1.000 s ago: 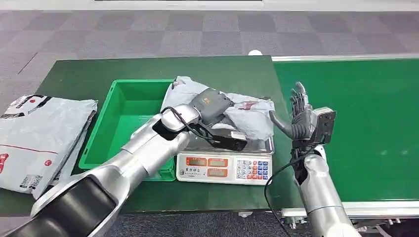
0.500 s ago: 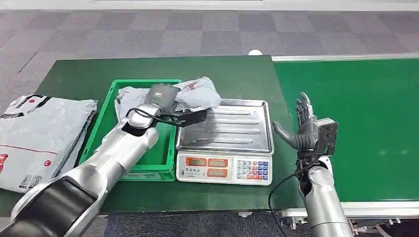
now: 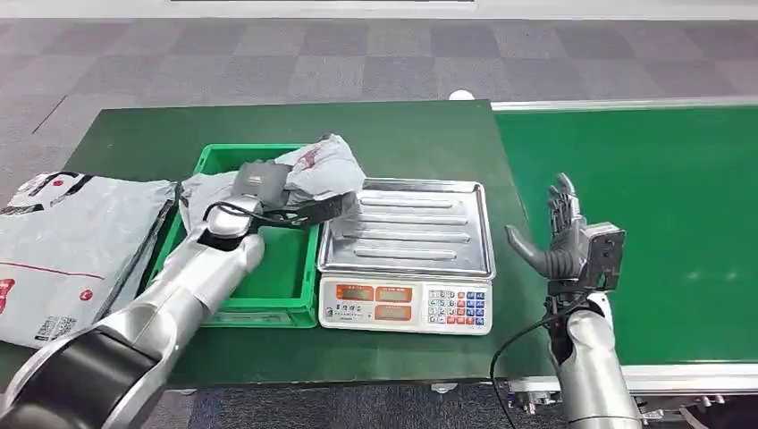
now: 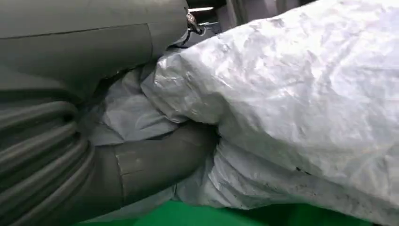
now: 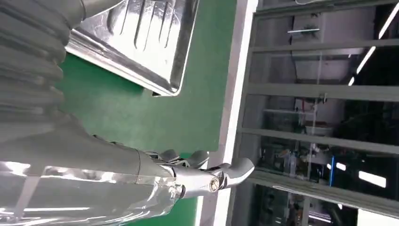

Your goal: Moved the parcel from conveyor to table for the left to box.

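A crumpled grey plastic parcel [image 3: 322, 168] hangs over the green box [image 3: 279, 277], gripped by my left hand [image 3: 257, 183]. In the left wrist view the parcel [image 4: 291, 99] bulges against my left hand's thumb [image 4: 155, 165]. Part of the parcel droops over the box's left rim. My right hand [image 3: 556, 234] stands upright with its fingers spread at the near edge of the green conveyor [image 3: 661, 223], holding nothing; its fingers [image 5: 207, 176] also show in the right wrist view.
A weighing scale [image 3: 407, 259] with a bare steel pan [image 5: 136, 42] sits between the box and the conveyor. Flat grey parcels [image 3: 63, 241] lie on the green table [image 3: 402, 125] at the far left.
My left hand has carried the parcel leftward off the scale pan and over the green box. My right hand has drifted slightly right and lower beside the conveyor.
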Available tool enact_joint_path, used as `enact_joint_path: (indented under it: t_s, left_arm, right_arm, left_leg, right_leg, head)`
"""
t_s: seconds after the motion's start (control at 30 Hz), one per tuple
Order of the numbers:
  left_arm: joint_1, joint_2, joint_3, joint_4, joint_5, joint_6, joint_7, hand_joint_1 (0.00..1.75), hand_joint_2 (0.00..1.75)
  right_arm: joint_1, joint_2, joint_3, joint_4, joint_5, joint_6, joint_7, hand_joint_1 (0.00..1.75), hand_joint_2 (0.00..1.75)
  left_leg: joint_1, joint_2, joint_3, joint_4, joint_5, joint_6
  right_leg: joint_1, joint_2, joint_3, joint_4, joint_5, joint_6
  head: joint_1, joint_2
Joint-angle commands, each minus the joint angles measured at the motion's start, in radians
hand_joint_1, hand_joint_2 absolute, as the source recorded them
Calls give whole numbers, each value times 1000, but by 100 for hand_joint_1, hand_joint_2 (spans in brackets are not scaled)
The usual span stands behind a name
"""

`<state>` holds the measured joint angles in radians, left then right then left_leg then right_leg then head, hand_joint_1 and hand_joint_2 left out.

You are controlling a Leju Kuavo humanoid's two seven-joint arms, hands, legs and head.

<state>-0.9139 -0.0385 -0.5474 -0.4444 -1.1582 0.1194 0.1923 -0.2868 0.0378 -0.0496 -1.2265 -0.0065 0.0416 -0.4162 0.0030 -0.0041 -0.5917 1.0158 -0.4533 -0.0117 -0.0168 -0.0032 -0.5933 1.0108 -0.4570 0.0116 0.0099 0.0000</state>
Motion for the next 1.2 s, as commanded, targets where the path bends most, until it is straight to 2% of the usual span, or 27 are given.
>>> enact_joint_path:
  t_s: [0.03,0.1,0.13,0.27,0.47,0.63,0.67,0.83,0.87,0.93,1.03,1.2]
  left_arm:
    - [129,79,98,-145,-88,-24,2,175,175]
    - [187,88,126,-237,-97,-29,-27,175,175]
    - [214,82,150,-280,-78,-21,-52,0,175]
    - [250,62,196,-342,38,-87,-156,0,175]
    - [257,91,187,-389,58,-105,-155,0,175]
    - [293,89,217,-463,166,-112,-223,0,175]
    - [293,79,234,-476,223,-112,-247,0,175]
    - [290,56,263,-483,327,-106,-289,0,175]
    - [291,25,312,-484,442,-106,-344,0,175]
    - [284,23,304,-481,447,-108,-344,0,175]
    - [250,-5,288,-433,482,-8,-364,0,175]
    - [225,-65,293,-364,633,-30,-457,0,175]
  right_arm:
    - [24,-30,-55,-19,-13,-10,16,0,175]
    - [51,-28,-55,-41,-14,-12,16,0,175]
    - [63,-28,-54,-50,-14,-12,17,0,175]
    - [55,-37,-35,-28,-17,-9,17,0,175]
    - [16,-42,-10,15,-20,-7,18,0,175]
    - [11,-44,9,25,-16,-7,23,0,175]
    - [11,-46,20,27,-7,-9,28,0,0]
    - [4,-42,52,35,20,-18,35,0,0]
    - [-18,-39,81,65,41,-15,42,0,0]
    - [-31,-29,92,78,50,-21,43,0,0]
    - [-98,-14,131,158,60,-28,39,0,0]
    - [-221,1,199,297,64,-44,38,0,0]
  left_leg:
    - [0,2,4,-4,0,0]
    - [0,3,4,-4,0,0]
    - [0,2,2,-3,0,0]
    - [1,1,0,-1,0,0]
    - [1,2,-2,0,0,0]
    - [1,3,0,-2,0,0]
    - [1,3,-1,-1,0,0]
    - [1,2,-1,0,0,0]
    - [1,3,0,-1,0,0]
    - [1,3,-1,-1,0,0]
    - [1,3,-2,0,0,0]
    - [1,3,-2,0,1,0]
  right_leg:
    - [0,2,3,-4,1,-1]
    - [0,3,3,-4,1,-1]
    - [0,2,2,-3,0,-1]
    - [1,0,0,-2,0,-1]
    - [1,2,-2,-1,1,-1]
    - [1,3,0,-2,1,-1]
    - [1,2,-1,-2,1,-1]
    - [1,1,-1,-1,0,-1]
    - [1,3,0,-3,1,-1]
    - [1,3,-1,-2,1,-1]
    - [1,3,-3,0,1,-1]
    - [1,3,-2,-1,2,-1]
  head:
    - [0,0]
    - [0,0]
    - [0,0]
    - [0,0]
    - [0,0]
    - [0,0]
    - [0,0]
    - [0,0]
    - [0,0]
    - [0,0]
    - [0,0]
    - [0,0]
